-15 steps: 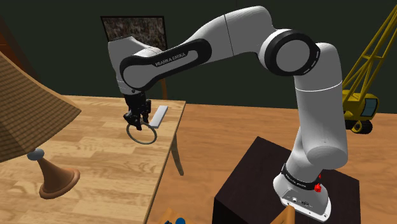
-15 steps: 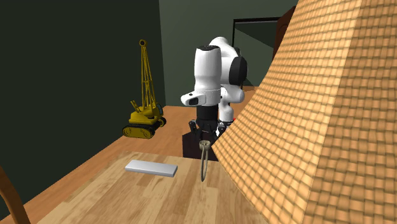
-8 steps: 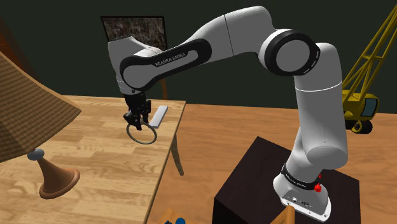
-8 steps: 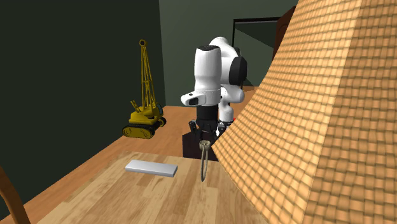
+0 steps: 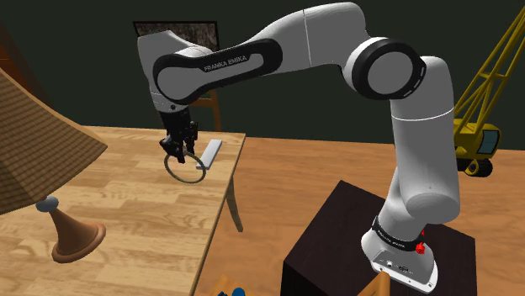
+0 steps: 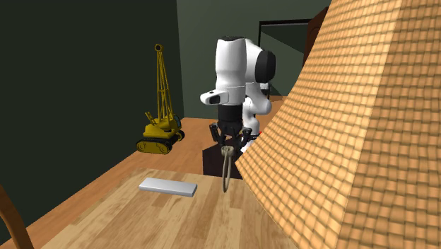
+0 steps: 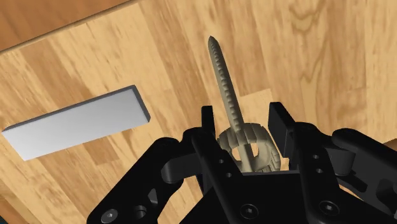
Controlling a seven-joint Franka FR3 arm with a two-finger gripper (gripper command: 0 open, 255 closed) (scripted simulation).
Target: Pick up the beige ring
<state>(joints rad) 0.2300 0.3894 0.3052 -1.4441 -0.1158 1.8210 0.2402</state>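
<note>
Beige ring (image 5: pixel 185 170) clamped in the gripper (image 5: pixel 177 151), upper left of centre in the shoulder view.
The fingers pinch its top edge; it hangs over the wooden table (image 5: pixel 126 198) near a grey slab (image 5: pixel 209 154).

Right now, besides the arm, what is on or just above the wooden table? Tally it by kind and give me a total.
beige ridged ring, clasped in the jaws: 1
flat grey rectangular slab: 1
lamp with woven brown shade and wooden base: 1
Total: 3
</note>
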